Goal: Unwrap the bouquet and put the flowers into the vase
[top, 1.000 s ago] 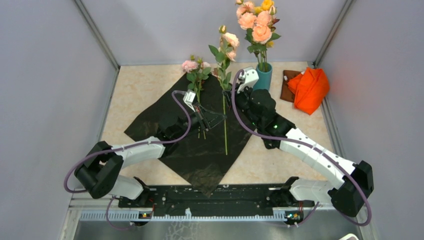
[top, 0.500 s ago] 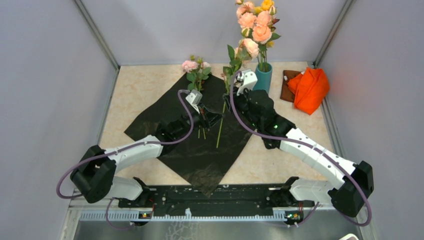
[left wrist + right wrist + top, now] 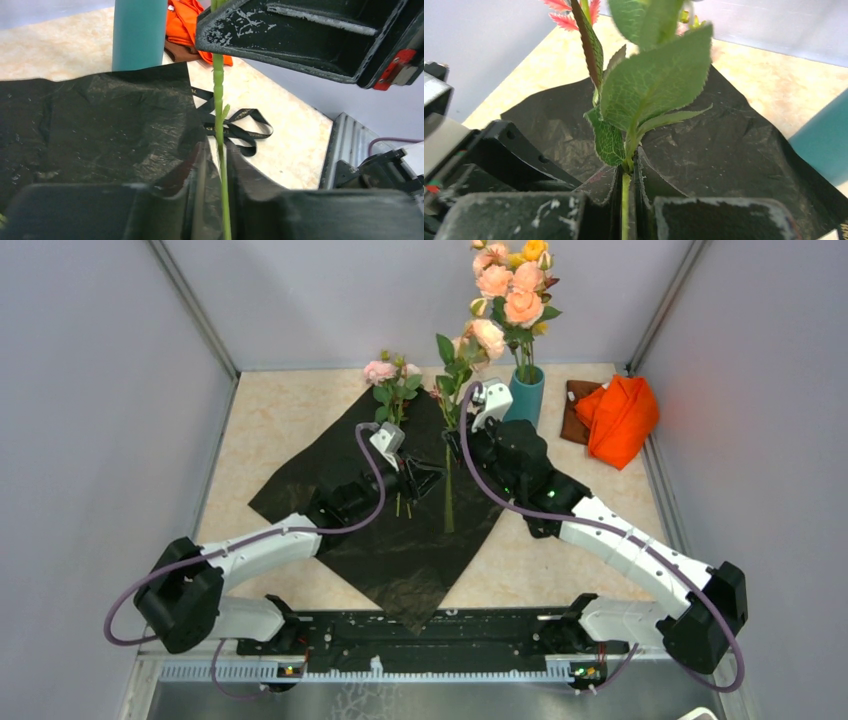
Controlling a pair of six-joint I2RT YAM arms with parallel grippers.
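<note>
Beside the vase (image 3: 527,398), right gripper (image 3: 628,167) fingers pinch a rose stem (image 3: 447,495). Lower down, left gripper (image 3: 219,150) fingers flank it; their grip is unclear.

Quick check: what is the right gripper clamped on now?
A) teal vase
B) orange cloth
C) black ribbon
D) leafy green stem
D: in the right wrist view the right gripper is shut on a leafy green stem that rises between its fingers.
</note>
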